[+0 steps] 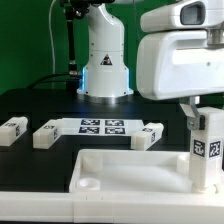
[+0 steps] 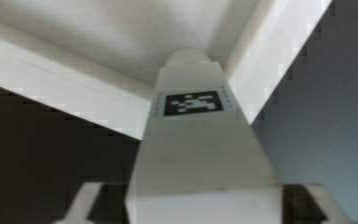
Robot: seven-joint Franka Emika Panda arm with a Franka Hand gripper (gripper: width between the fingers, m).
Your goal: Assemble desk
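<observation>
Tabletop (image 1: 120, 172) in the foreground, upright leg (image 1: 207, 152) at its corner, straddled by the claw (image 2: 186, 196), grip impossible to tell; best kept plumb while twisting.

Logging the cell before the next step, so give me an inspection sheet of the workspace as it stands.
surface: black table
job's things: tabletop at front, rim up, corner socket empty; three lying legs behind it; upright leg at the exterior view's right
clutter: marker board among the lying legs
fingers: either side of the upright leg; grip not clear
cables: black ones behind the robot base
surroundings: robot base, green backdrop
</observation>
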